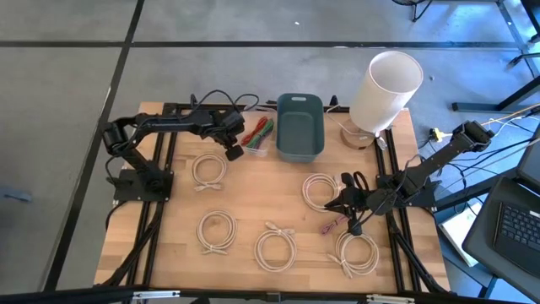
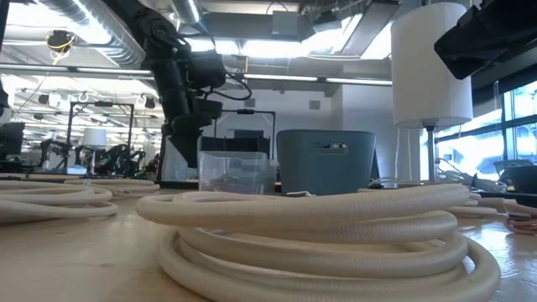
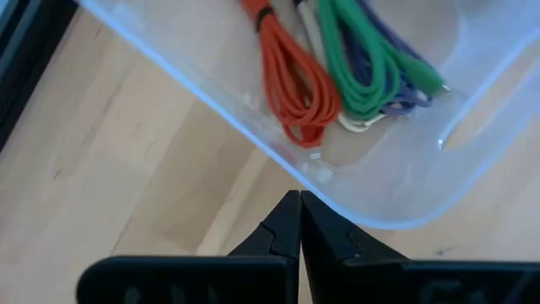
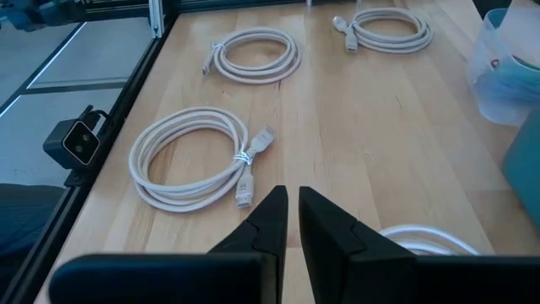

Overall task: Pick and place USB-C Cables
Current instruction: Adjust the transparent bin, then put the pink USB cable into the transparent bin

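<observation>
At the table's (image 1: 169,253) front edge, cream coils (image 1: 276,247) are seen lying flat and apart, and none is held. One of them fills the foreground of the low view. Just behind the front row, the right gripper (image 4: 293,198) is held well above the wood. Its fingers are set to a narrow gap and nothing is between them. A pinkish bundle (image 1: 331,225) lies just beside it, and another coil (image 1: 321,190) lies close on the other side.

Farther back, the left gripper (image 3: 299,201) is found at the rim of the clear tray (image 3: 380,203), with its fingers pressed together and empty. Inside the tray the red bundle (image 3: 295,80), green bundle (image 3: 363,67) and purple bundle (image 3: 405,80) are laid side by side. The grey bin (image 1: 300,155) stands just beside the tray.

The task is judged to be between picks: three bundles are placed, while the pinkish bundle and the coils are left on the table. For the next move, the right fingers would need to be spread wider, centred over the pinkish bundle and lowered until it can be pinched. The left arm would need to be kept clear of the tray.
</observation>
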### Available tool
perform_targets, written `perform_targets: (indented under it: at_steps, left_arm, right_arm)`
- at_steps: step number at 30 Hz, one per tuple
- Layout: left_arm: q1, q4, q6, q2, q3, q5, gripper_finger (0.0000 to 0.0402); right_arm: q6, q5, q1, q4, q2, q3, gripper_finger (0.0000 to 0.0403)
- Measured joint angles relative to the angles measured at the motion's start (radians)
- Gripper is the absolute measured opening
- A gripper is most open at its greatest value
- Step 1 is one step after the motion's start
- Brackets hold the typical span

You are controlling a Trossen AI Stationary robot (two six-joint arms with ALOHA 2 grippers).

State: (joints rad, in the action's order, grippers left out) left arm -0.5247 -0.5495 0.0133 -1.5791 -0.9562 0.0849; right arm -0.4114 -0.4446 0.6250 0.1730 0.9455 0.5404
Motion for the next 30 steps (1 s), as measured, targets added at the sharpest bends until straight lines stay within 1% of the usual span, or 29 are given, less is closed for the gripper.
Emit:
perform_targets:
  at_steps: [3,7,11,12,13,16,17,18,19,20,22,24,25,28,30]
  left_arm:
    - [0.015,0.043,0.000,0.000,0.000,-0.012,0.0001]
    - [0.021,0.069,-0.014,0.000,0.000,-0.054,0.0001]
    - [0.021,0.051,-0.028,0.000,0.000,-0.043,0.0001]
    - [0.021,0.026,-0.036,0.000,-0.003,-0.005,0.0001]
    - [0.022,-0.030,-0.053,0.000,-0.016,0.072,0.0001]
    - [0.026,-0.258,-0.136,0.000,-0.074,0.380,0.0001]
    - [0.030,-0.339,-0.179,0.001,-0.095,0.459,0.0001]
    - [0.036,-0.414,-0.221,0.006,-0.117,0.504,0.0001]
    - [0.050,-0.475,-0.262,0.018,-0.137,0.513,0.0001]
    - [0.072,-0.514,-0.305,0.033,-0.151,0.507,0.0001]
    - [0.138,-0.519,-0.375,0.077,-0.157,0.432,0.0001]
    - [0.241,-0.488,-0.415,0.132,-0.154,0.363,0.0001]
    - [0.302,-0.461,-0.430,0.158,-0.155,0.344,0.0001]
    - [0.498,-0.379,-0.503,0.230,-0.154,0.348,0.0001]
    - [0.630,-0.286,-0.557,0.265,-0.154,0.391,0.0001]
  right_arm:
    - [0.000,0.000,0.000,0.000,0.000,0.000,0.0037]
    - [0.000,0.000,0.000,0.000,0.000,0.000,0.0037]
    - [-0.001,0.000,0.000,0.000,0.000,0.000,0.0037]
    - [-0.001,0.000,0.000,0.000,0.000,0.000,0.0037]
    - [-0.001,0.000,0.000,0.000,0.000,0.000,0.0037]
    - [-0.001,0.000,0.000,0.000,0.000,0.000,0.0037]
    - [-0.001,0.000,0.000,0.000,0.000,0.000,0.0037]
    - [-0.001,0.000,0.000,0.000,0.000,0.000,0.0037]
    - [-0.002,0.000,0.000,0.000,0.000,0.000,0.0037]
    - [-0.002,0.000,0.000,0.000,0.000,0.000,0.0037]
    - [-0.004,0.001,0.000,0.003,0.000,0.000,0.0037]
    - [-0.004,0.003,0.000,0.004,0.000,0.000,0.0037]
    - [-0.005,0.004,0.000,0.006,0.000,0.000,0.0037]
    - [-0.004,0.037,0.000,0.008,0.000,0.000,0.0037]
    - [-0.003,0.062,0.000,0.008,0.000,0.000,0.0037]
